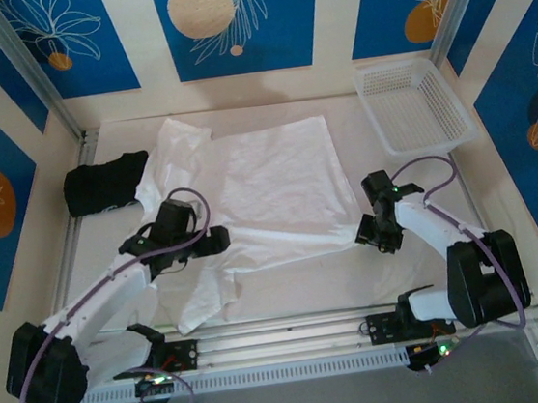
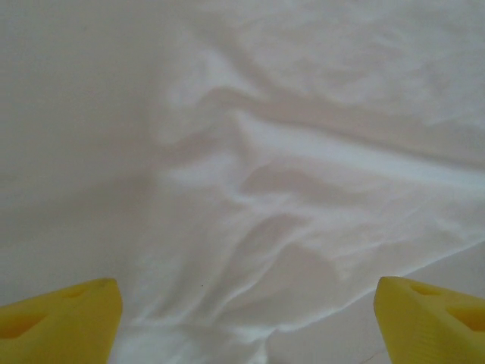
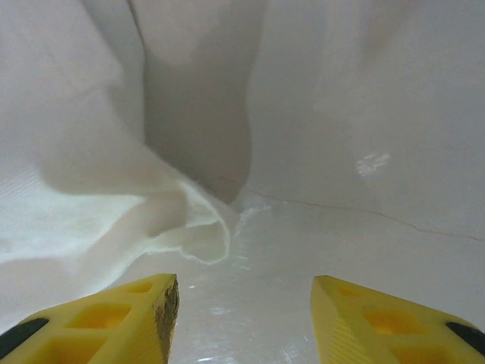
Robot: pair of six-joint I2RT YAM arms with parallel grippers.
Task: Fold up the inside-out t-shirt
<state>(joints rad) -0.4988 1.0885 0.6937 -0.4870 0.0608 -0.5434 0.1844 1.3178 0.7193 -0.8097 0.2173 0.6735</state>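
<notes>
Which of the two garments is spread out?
The white t-shirt, laid open in the middle; the black garment sits bundled at the far left.

The t-shirt [image 1: 278,191] lies between garment [image 1: 102,184] and basket [image 1: 413,102].

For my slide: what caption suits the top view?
Left pincer and right pincer open at a spread white t-shirt, black garment and basket aside.

No text, label, brand, number or sign is legible. The blue wall panels [image 1: 229,21] at the far side carry only white leaf outlines and pale or orange discs, with no lettering. Pale specks on the near edge of the black garment [image 1: 102,182], far left, may be print but are too small to read.
</notes>
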